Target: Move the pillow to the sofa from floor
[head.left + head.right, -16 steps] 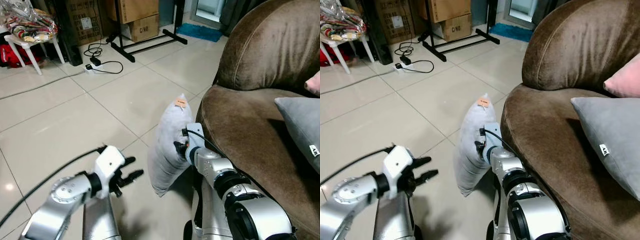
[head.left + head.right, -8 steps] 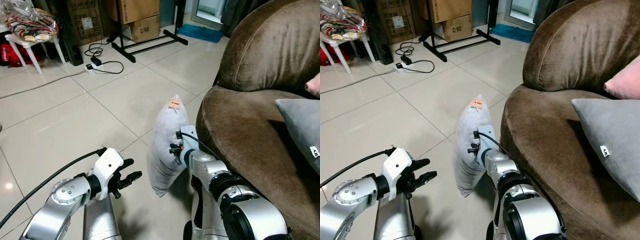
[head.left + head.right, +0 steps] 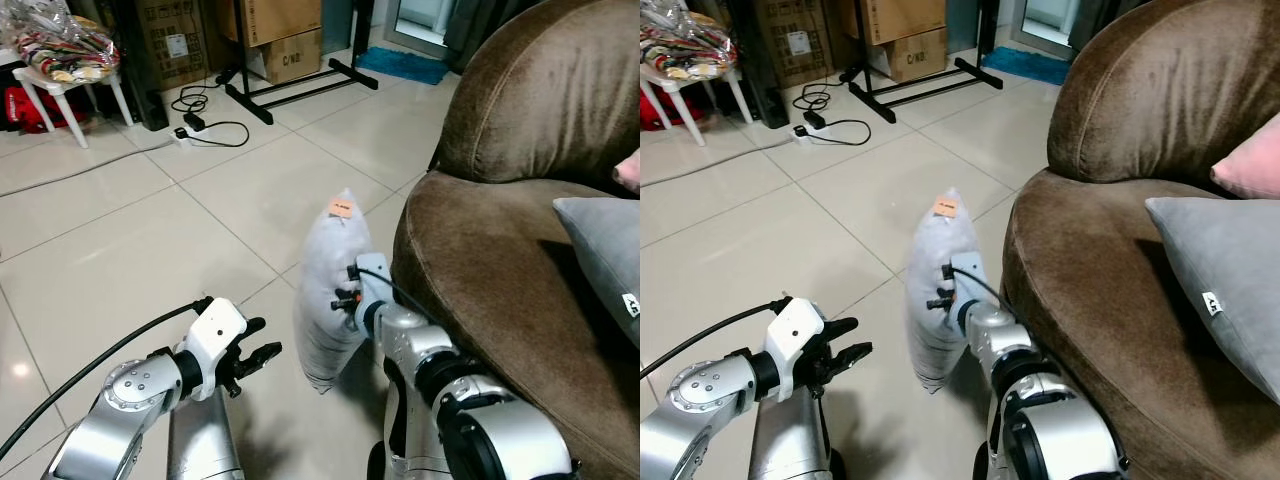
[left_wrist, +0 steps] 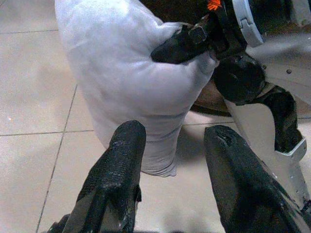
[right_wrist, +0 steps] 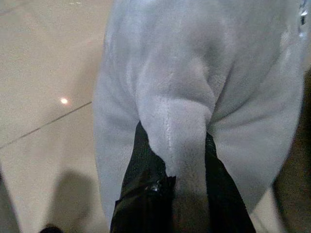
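Note:
A light grey pillow [image 3: 325, 290] with an orange tag stands on end just above the tiled floor, beside the front of the brown sofa [image 3: 500, 260]. My right gripper [image 3: 345, 298] is shut on a fold of the pillow [image 5: 184, 126]; its black fingers [image 5: 141, 179] pinch the fabric from both sides. To the pillow's left, low over the floor, my left gripper [image 3: 262, 357] is open and holds nothing. In the left wrist view its fingers [image 4: 121, 170] point at the pillow's [image 4: 131, 82] lower end without touching it.
A grey cushion [image 3: 1220, 280] and a pink one [image 3: 1250, 165] lie on the sofa seat. Far back stand cardboard boxes [image 3: 285, 55], a black stand [image 3: 290, 85], a power strip with cable [image 3: 190, 130], and a white stool [image 3: 65, 80] with bags. Open tile floor lies to the left.
The right gripper has carried the pillow slightly left, away from the sofa edge, and turned it more edge-on. The left gripper has stayed about where it was.

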You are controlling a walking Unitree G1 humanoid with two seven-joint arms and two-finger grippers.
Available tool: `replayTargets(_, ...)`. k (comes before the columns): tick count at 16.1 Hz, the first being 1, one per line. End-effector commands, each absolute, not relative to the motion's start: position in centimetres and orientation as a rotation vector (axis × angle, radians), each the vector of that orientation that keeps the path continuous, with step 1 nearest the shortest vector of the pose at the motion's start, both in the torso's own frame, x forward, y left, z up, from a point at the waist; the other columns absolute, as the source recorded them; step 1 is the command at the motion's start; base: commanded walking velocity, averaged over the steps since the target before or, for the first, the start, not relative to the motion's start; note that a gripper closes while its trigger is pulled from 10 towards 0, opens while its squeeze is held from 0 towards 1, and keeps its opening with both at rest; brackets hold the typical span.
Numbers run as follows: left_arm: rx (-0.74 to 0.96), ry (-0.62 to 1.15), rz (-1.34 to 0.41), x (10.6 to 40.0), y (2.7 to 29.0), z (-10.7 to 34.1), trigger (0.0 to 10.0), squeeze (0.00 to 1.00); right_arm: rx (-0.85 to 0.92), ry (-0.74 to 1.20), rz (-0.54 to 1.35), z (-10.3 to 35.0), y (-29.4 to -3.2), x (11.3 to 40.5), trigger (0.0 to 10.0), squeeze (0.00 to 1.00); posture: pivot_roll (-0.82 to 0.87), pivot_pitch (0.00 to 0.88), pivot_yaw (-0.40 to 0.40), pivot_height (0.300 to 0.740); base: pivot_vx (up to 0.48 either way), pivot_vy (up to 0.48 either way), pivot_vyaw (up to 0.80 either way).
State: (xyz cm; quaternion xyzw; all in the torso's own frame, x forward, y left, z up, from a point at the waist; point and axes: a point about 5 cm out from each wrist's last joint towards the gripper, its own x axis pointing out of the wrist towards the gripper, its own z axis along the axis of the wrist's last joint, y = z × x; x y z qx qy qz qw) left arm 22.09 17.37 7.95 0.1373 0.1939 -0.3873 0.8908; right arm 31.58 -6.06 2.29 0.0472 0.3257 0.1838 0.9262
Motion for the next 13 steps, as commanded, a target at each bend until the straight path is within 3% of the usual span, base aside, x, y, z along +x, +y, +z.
replayTargets(1, 0.324, 0.372, -0.786, 22.5, 17.9, 8.4, 10.0, 0.0, 0.153, 0.63, 0.393, 2.8, -5.9, 31.8, 0.0, 0.0, 0.11, 0.0, -0.019, 0.395, 0.0, 0.0, 0.0)
replayTargets(4, 0.318, 0.247, -0.661, 23.1, 17.6, 9.6, 10.0, 0.0, 0.334, 0.406, 0.466, 6.8, -6.1, 32.9, 0.0, 0.0, 0.1, 0.0, 0.004, 0.395, 0.0, 0.0, 0.0)
replayTargets(5, 0.282, 0.203, -0.616, 22.9, 17.4, 10.1, 10.0, 0.0, 0.387, 0.286, 0.503, 9.7, -7.3, 32.3, 0.0, 0.0, 0.09, 0.0, -0.003, 0.395, 0.0, 0.0, 0.0)
replayTargets(8, 0.211, 0.146, -0.506, 23.1, 17.4, 10.8, 10.0, 0.0, 0.416, 0.188, 0.485, 12.4, -9.0, 30.2, 0.0, 0.0, 0.08, 0.0, -0.017, 0.395, 0.0, 0.0, 0.0)
replayTargets(9, 0.202, 0.126, -0.428, 23.8, 17.4, 10.8, 10.0, 0.0, 0.318, 0.083, 0.478, 13.2, -9.9, 29.0, 10.0, 0.0, 0.06, 0.0, -0.005, 0.395, 0.0, 0.0, 0.0)
replayTargets(13, 0.217, 0.029, -0.37, 24.7, 16.9, 12.2, 10.0, 0.0, 0.332, 0.011, 0.317, 14.6, -11.9, 27.0, 10.0, 0.0, 0.03, 0.0, 0.001, 0.42, 0.0, 0.0, 0.0)
